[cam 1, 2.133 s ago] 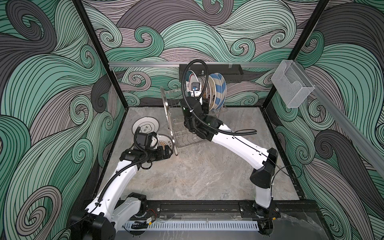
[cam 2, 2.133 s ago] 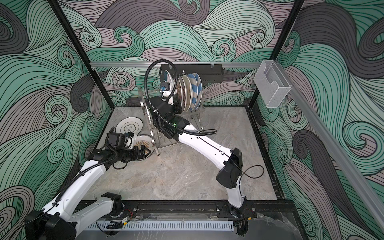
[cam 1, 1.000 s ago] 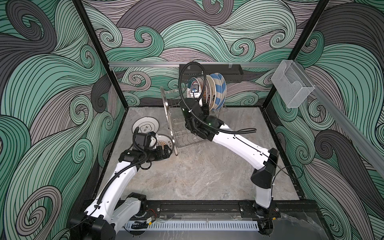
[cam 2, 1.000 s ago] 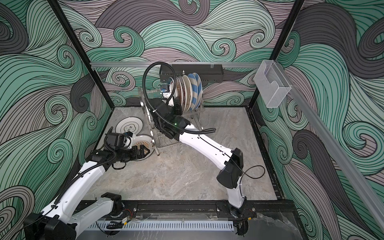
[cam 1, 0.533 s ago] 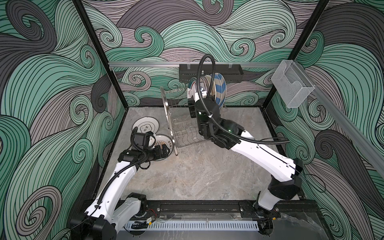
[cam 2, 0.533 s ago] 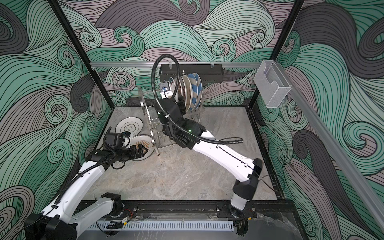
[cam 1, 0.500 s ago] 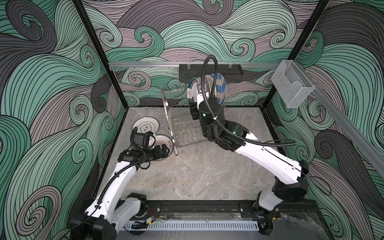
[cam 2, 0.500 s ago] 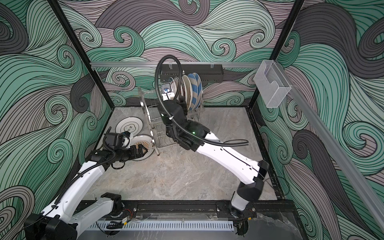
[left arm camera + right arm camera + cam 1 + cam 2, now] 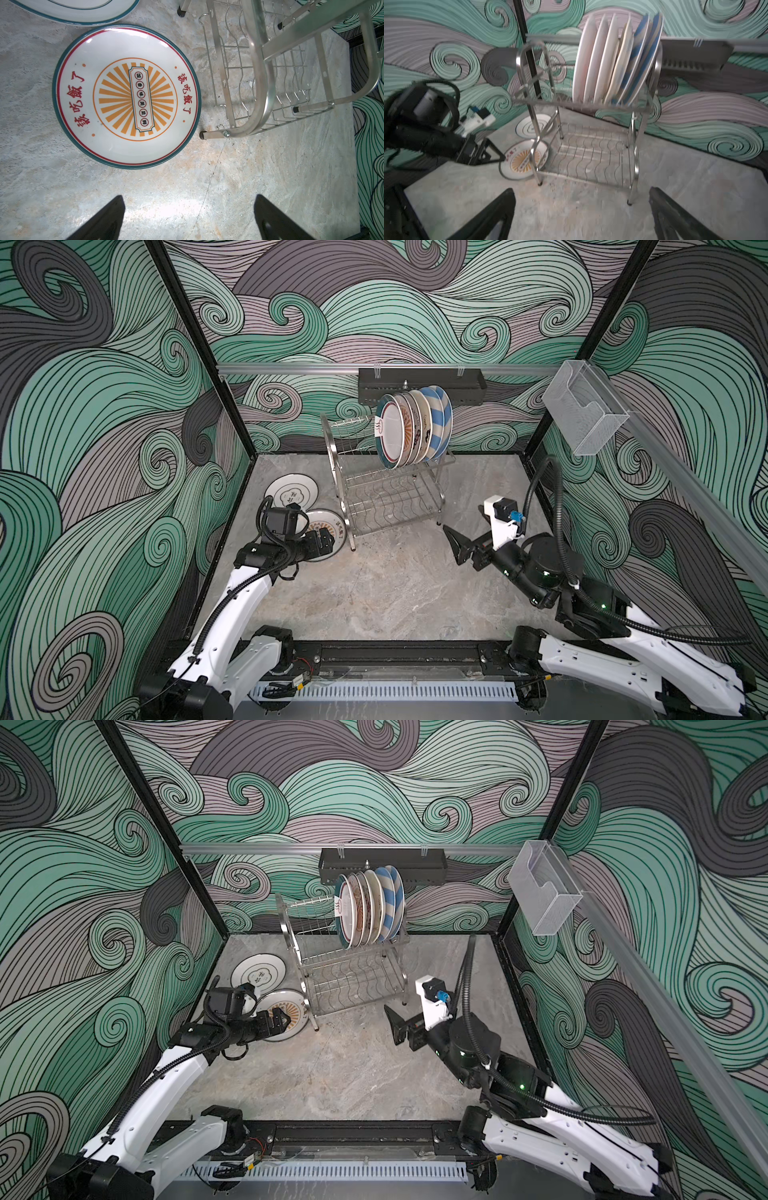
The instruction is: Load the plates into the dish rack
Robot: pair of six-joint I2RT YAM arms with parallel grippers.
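Observation:
The dish rack (image 9: 388, 489) (image 9: 351, 973) stands at the back middle, with several plates (image 9: 411, 427) (image 9: 370, 907) upright in its top tier; its lower tier holds nothing. Two plates lie flat left of it: a black-cloud plate (image 9: 291, 491) (image 9: 258, 970) and an orange-sunburst plate (image 9: 330, 524) (image 9: 291, 1006) (image 9: 126, 95) (image 9: 523, 162). My left gripper (image 9: 328, 541) (image 9: 282, 1020) (image 9: 189, 207) hovers open over the sunburst plate's near edge, holding nothing. My right gripper (image 9: 456, 545) (image 9: 395, 1025) (image 9: 581, 207) hangs open and empty, right of the rack's front, pointing at it.
A black perforated tray (image 9: 419, 383) hangs on the back rail behind the plates. A clear plastic box (image 9: 582, 418) is fixed to the right rail. The rack's front left leg (image 9: 204, 135) stands close to the sunburst plate's rim.
My right arm has pulled back from the rack's top tier to the right front, and its gripper has opened. The left arm has barely moved.

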